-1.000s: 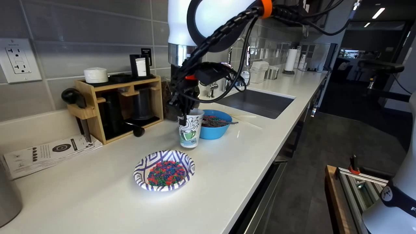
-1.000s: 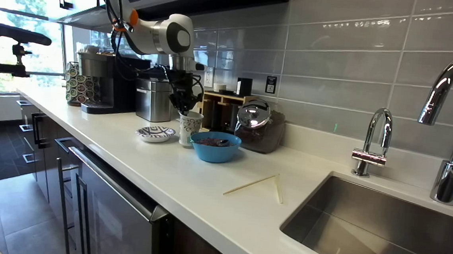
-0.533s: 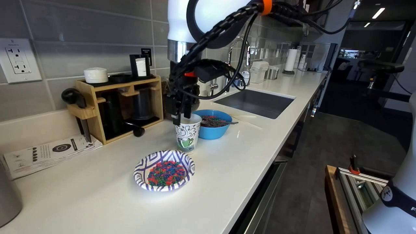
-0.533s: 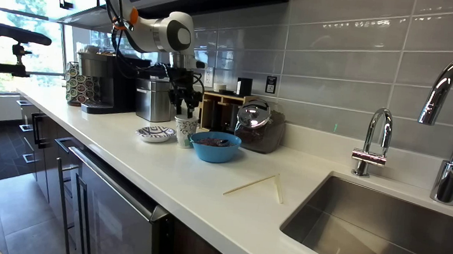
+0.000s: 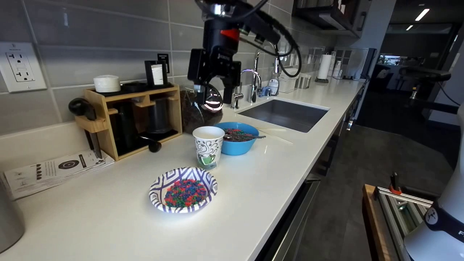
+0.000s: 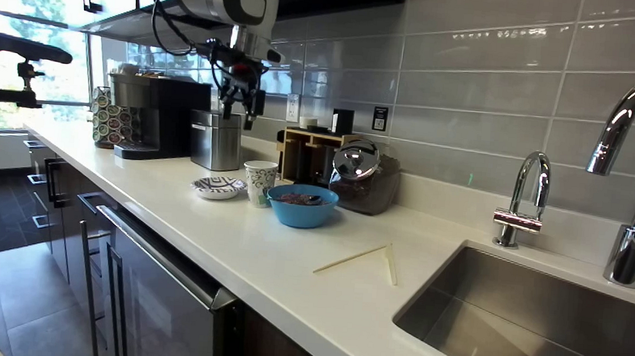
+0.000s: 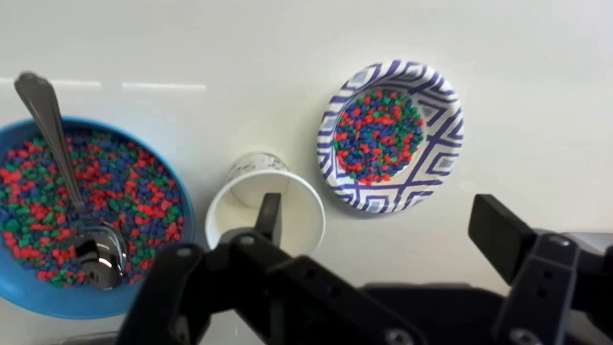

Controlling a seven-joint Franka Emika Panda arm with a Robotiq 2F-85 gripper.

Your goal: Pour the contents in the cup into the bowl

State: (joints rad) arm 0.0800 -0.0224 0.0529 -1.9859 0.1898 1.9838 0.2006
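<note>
The cup [image 5: 209,154], white with a green and grey print, stands upright on the counter in both exterior views. From above, the wrist view shows its pale inner wall [image 7: 304,211], with no pellets in the part that shows; a finger [image 7: 269,213] hides some of it. Beside the cup sits the shallow bowl [image 7: 438,158] with its purple-blue pattern. Red, blue and green pellets [image 7: 378,136] lie in its centre. My gripper [image 5: 214,97] hangs well above the cup, its jaws wide apart and nothing between them.
Close against the cup's other side is a blue bowl [image 5: 237,148] of similar pellets, with a spoon [image 7: 52,129] in it. A glass jar [image 6: 365,181], a wooden organiser [image 5: 145,121] and two thin sticks [image 6: 354,259] are nearby. A sink [image 5: 286,114] lies further along.
One second ago my gripper was shut on the cup's rim. Its jaws opened, the cup shifted slightly and stayed on the counter, and the arm rose clear of it.
</note>
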